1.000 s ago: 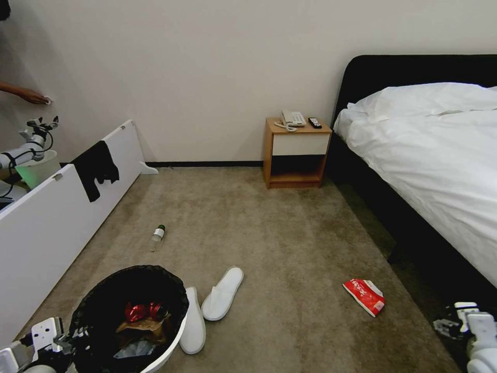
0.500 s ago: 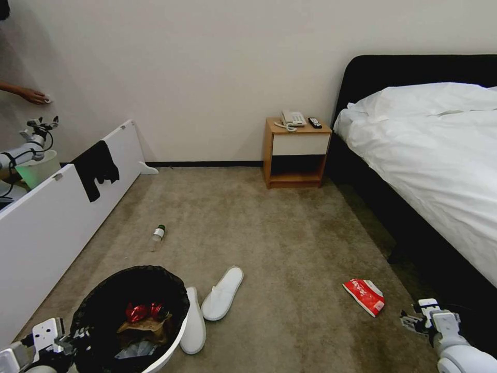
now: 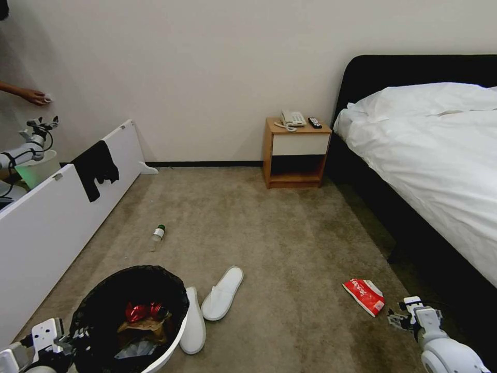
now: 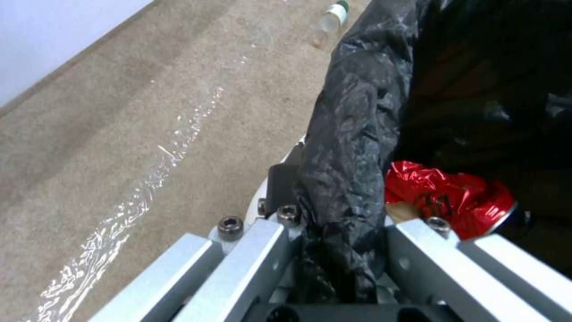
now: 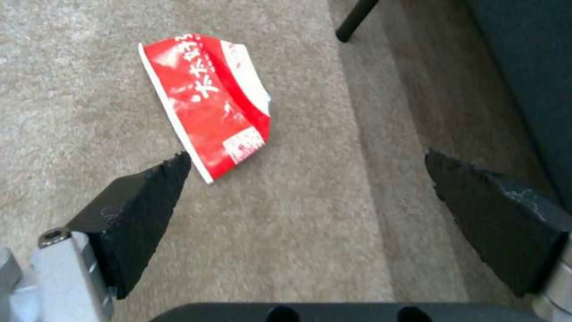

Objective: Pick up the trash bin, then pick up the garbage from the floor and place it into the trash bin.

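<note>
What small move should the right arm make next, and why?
Probably ease the right gripper forward and down over the red snack packet: its jaws are open, and the packet lies on the carpet just ahead of them, untouched. The left gripper holds the trash bin rim.

We're in a hotel-style bedroom: white-sheeted bed with black headboard (image 3: 414,70), wooden nightstand (image 3: 296,153) with corded phone (image 3: 293,118), beige carpet (image 3: 269,248).

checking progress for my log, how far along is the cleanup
Done: the left end effector grips the trash bin rim, with a crushed red can and brown paper bag inside. In hand: the open right end effector hovers near the red snack packet. Left: packet, bottle, slippers.
</note>
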Controlling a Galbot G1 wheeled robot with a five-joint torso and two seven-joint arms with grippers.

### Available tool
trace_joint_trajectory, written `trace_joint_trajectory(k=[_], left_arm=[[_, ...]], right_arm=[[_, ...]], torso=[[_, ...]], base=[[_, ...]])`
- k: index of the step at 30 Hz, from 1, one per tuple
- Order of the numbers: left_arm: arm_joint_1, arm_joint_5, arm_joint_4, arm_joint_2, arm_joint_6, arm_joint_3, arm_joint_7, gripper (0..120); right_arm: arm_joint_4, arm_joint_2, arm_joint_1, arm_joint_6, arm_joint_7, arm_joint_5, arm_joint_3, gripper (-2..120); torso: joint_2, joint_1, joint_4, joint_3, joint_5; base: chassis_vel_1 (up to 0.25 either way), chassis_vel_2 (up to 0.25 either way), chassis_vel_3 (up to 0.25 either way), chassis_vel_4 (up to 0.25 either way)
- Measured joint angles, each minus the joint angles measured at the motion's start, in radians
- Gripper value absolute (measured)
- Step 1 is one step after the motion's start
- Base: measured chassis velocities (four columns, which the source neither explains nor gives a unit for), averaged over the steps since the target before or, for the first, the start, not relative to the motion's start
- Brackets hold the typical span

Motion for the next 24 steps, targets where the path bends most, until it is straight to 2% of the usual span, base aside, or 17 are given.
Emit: trace_joint_trajectory(k=[10,21,24], left_arm=[[-0.005,0.001,0.018,0.006,0.0,0.001,0.0,2],[-0.011,0.002,0.026,0.004,0.0,0.003,0.0,2],[-0.017,0.004,0.036,0.004,0.0,0.005,0.0,2]], right_arm=[[-0.11,0.033,0.104,0.047,-0.009,-0.016,-0.1,100],[-0.182,0.043,0.158,0.072,-0.011,-0.014,-0.161,100],[-0.265,0.063,0.208,0.089,-0.017,-0.016,-0.198,100]], torso=[[0.0,0.0,0.0,0.0,-0.0002],[0.0,0.0,-0.0004,0.0,-0.0004],[0.0,0.0,0.0001,0.0,0.0]], base=[[0.0,0.0,0.0,0.0],[0.0,0.0,0.0,0.0],[0.0,0.0,0.0,0.0]])
